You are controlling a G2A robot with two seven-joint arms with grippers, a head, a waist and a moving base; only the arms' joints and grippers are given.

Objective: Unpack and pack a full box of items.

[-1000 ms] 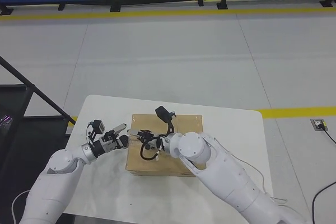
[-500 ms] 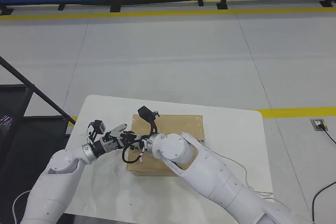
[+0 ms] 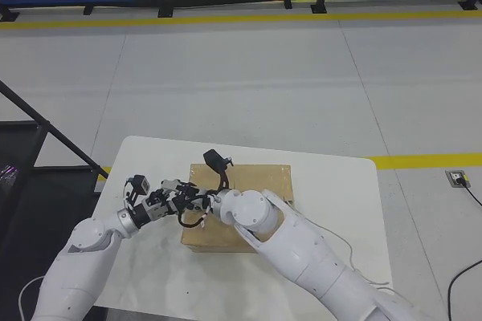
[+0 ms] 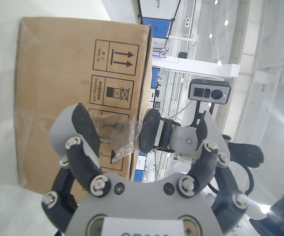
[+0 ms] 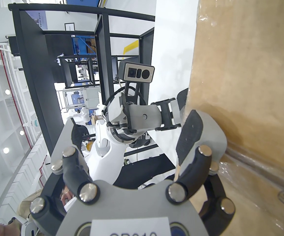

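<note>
One surface (image 3: 329,188) is carrying one closed box (image 3: 263,177). At its edge, the left end effector (image 4: 143,121) and right end effector (image 5: 134,133) are both gaping open, holding nothing (one tape flap (image 4: 123,147) is curling there).

One cardboard box (image 3: 249,201) stands on one white table (image 3: 337,201), about midway between the table's left and right edges. Two grippers sit at the box's left end: the left gripper (image 3: 169,197) and the right gripper (image 3: 191,195), each with two dark-padded fingers (image 4: 85,126). One loose strip of clear tape (image 4: 122,133) hangs at that end. There are two wrist cameras, one per arm (image 5: 136,72). One black metal frame (image 3: 32,120) stands beyond the table's left edge.
</note>
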